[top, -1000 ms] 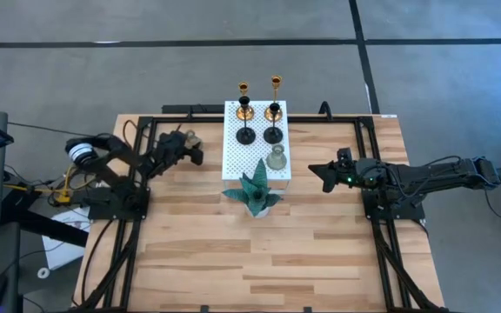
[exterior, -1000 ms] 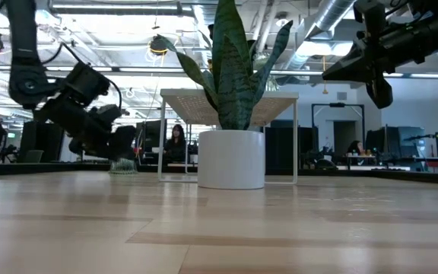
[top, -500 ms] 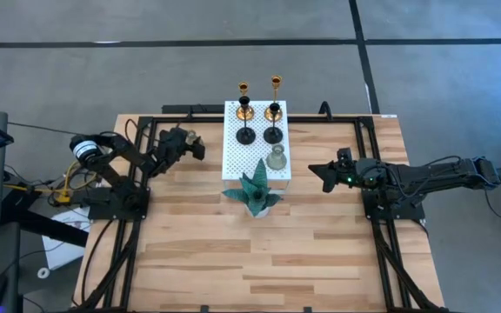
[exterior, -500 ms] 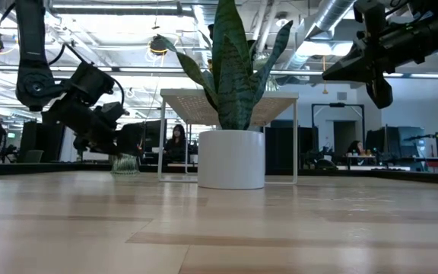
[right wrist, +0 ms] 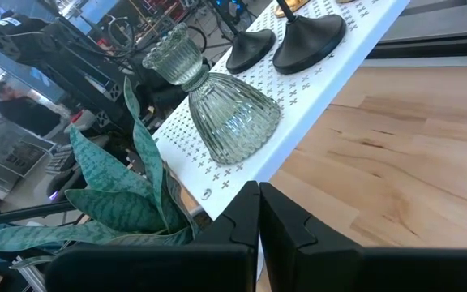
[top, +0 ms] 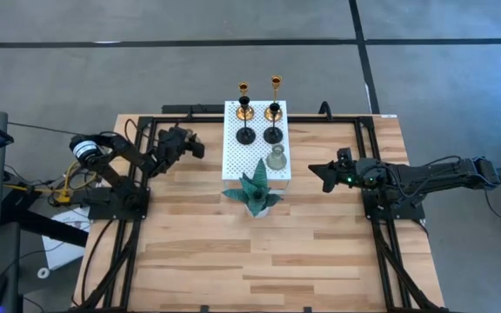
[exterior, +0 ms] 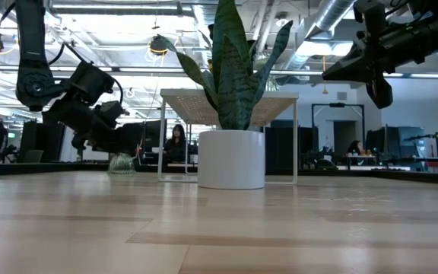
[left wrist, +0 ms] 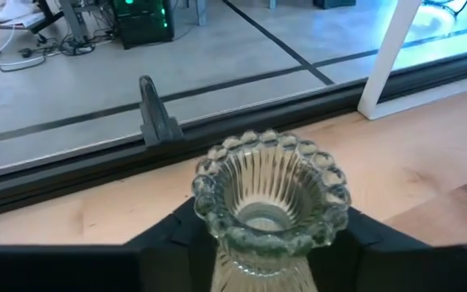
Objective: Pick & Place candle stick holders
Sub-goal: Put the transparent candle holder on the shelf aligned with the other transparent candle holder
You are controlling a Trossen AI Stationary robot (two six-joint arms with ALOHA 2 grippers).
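The left gripper (top: 191,145) reaches toward three o'clock, its fingers half-closed. The right gripper (top: 316,171), fingers pressed together, points toward nine o'clock.

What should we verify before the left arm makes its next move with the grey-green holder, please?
1. Grey-green holder upright at the left gripper: ok.
2. Holder lifted off the table: not ok; in the low view its base rests on the wood.
3. Bare spot on the white board beside the second grey-green holder: ok.
4. Right gripper out of the way: ok; it hangs right of the board, jaws shut.
5. Teal plant off the likely path: probably ok; it stands at the board's near edge.
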